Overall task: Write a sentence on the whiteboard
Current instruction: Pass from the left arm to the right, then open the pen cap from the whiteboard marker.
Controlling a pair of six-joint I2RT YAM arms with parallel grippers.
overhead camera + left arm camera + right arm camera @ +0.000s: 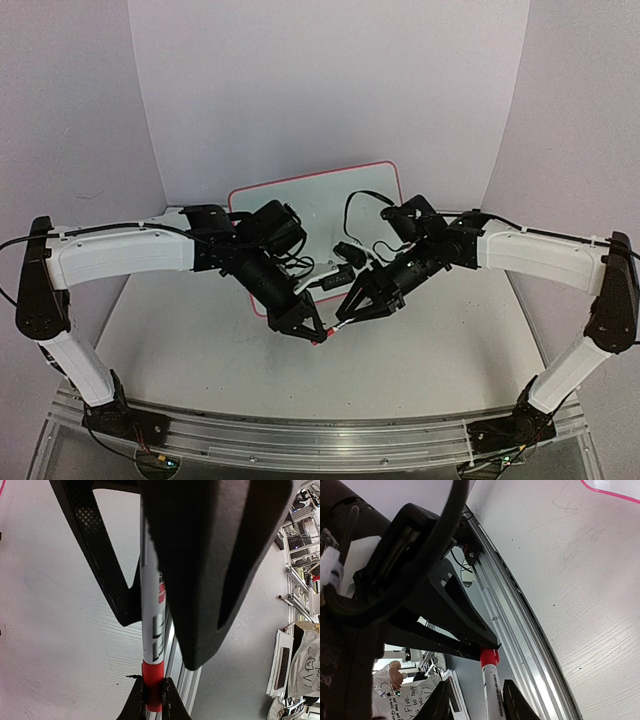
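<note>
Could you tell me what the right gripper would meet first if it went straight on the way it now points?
Most likely the marker's white barrel, sitting between the right gripper's fingertips; just beyond come the red cap and the left gripper holding it.

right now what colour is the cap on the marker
The cap is red, on a white marker with black print; clearest in the left wrist view.

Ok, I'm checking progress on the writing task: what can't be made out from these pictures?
- Whiteboard: in the top view both arms cover its near edge, so any writing there is hidden.
- Marker tip: in every view it sits under the red cap.
- Left end effector: the left wrist view cuts it off at the bottom edge, so its grip on the cap is unclear.
</note>
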